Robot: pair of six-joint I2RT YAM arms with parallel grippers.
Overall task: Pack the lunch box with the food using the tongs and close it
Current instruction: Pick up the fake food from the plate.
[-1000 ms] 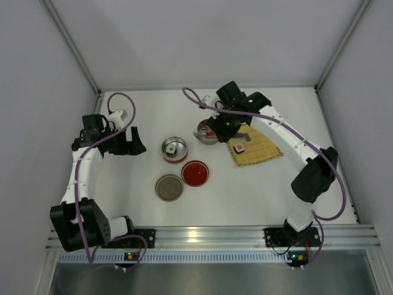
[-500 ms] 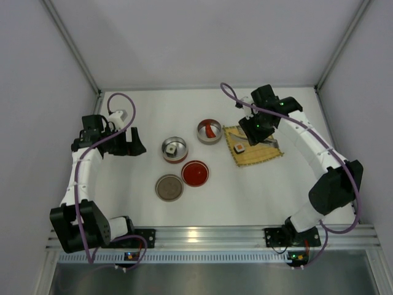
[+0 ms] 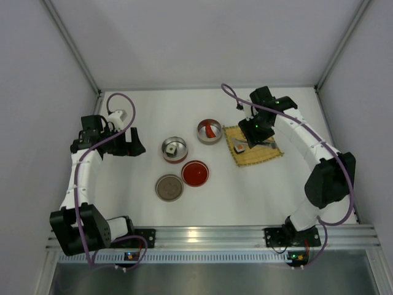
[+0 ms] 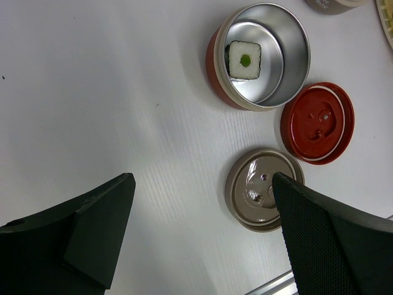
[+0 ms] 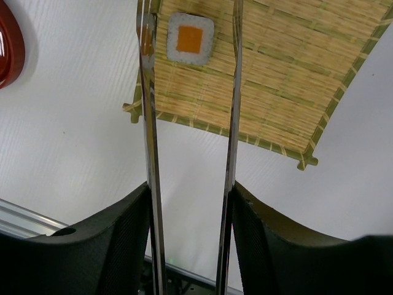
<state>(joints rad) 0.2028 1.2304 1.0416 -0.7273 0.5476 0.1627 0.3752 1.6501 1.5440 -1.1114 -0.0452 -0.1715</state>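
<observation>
My right gripper (image 3: 253, 128) (image 5: 190, 187) hangs over the bamboo mat (image 3: 258, 149) (image 5: 276, 74), shut on the tongs (image 5: 147, 110), whose two silvery arms stand spread apart. An orange-centred sushi piece (image 5: 190, 39) (image 3: 239, 148) lies on the mat between the arms near their tips, touching neither. A second sushi piece (image 4: 244, 60) (image 3: 172, 149), with a green centre, sits in the red-walled lunch box tin (image 4: 291, 37) (image 3: 175, 157). The red piece (image 3: 212, 131) lies in the back tin (image 3: 201, 136). My left gripper (image 3: 132, 142) (image 4: 202, 203) is open above bare table, left of the tins.
A red lid (image 3: 195, 173) (image 4: 317, 121) and a beige lid (image 3: 169, 187) (image 4: 261, 196) lie flat in front of the tins. White walls enclose the table on three sides. The aluminium rail (image 3: 209, 236) carrying both arm bases runs along the near edge.
My right gripper swung right with the tongs, from over the back tin to over the mat, uncovering the red piece in that tin. The tongs' arms have spread. The left arm stayed put.
</observation>
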